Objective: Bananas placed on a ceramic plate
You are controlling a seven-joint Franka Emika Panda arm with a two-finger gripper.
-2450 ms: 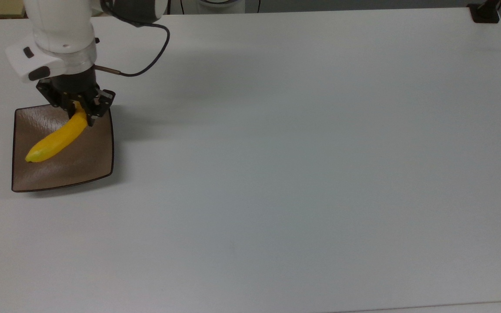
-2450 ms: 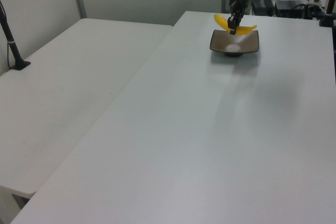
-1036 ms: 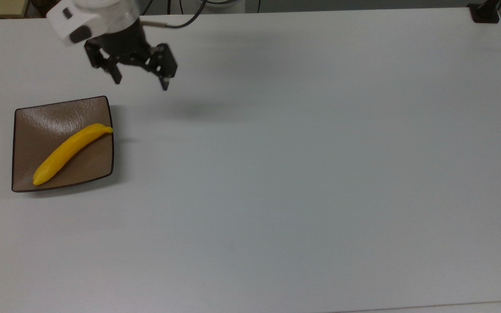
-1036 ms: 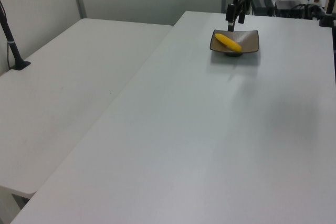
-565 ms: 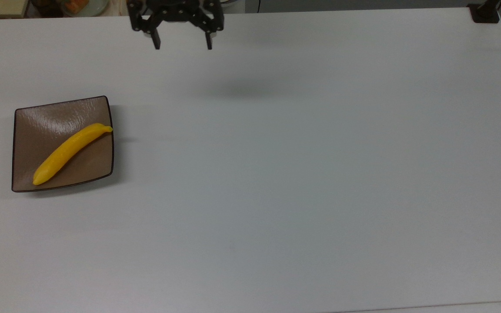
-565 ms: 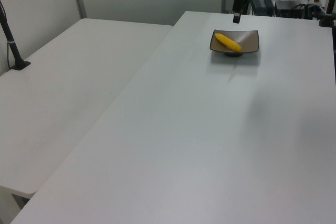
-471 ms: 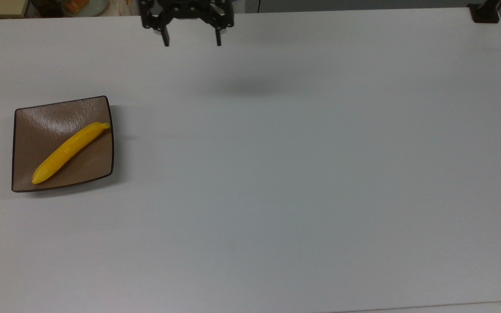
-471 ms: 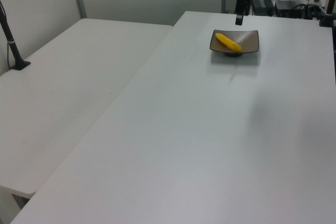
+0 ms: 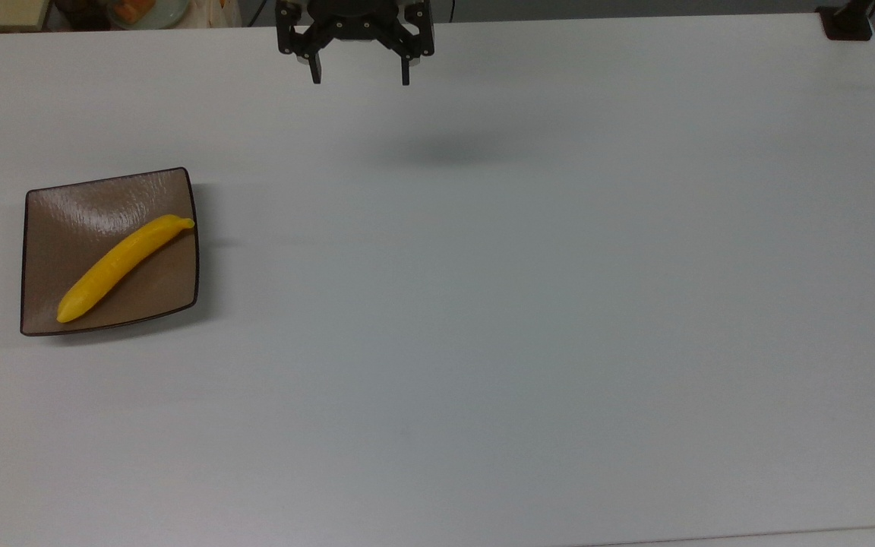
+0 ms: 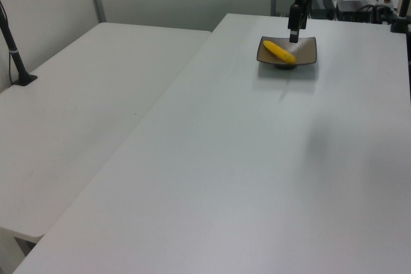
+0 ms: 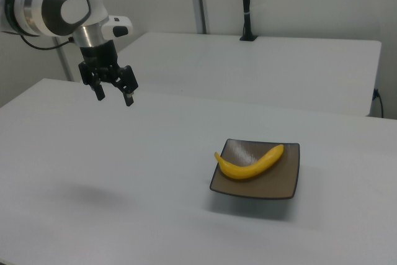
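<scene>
A yellow banana (image 9: 121, 263) lies diagonally on the square brown ceramic plate (image 9: 58, 220) at the top view's left. The right view shows the banana (image 11: 250, 164) resting curved across the plate (image 11: 282, 184); in the left view the banana (image 10: 279, 52) sits on the plate (image 10: 307, 54) at the far end of the table. My gripper (image 9: 361, 77) hangs open and empty high above the table near the top view's upper edge, well right of the plate. In the right view the gripper (image 11: 113, 97) is up in the air to the plate's left.
The white table (image 9: 529, 304) stretches wide to the top view's right and bottom. A black post base (image 9: 846, 24) stands at its far right corner. A second white table (image 10: 77, 113) lies alongside in the left view, with a black post (image 10: 14, 49) on it.
The gripper let go of the banana, rose off the plate and travelled to the top view's right along the far edge. The banana now lies flat on the plate.
</scene>
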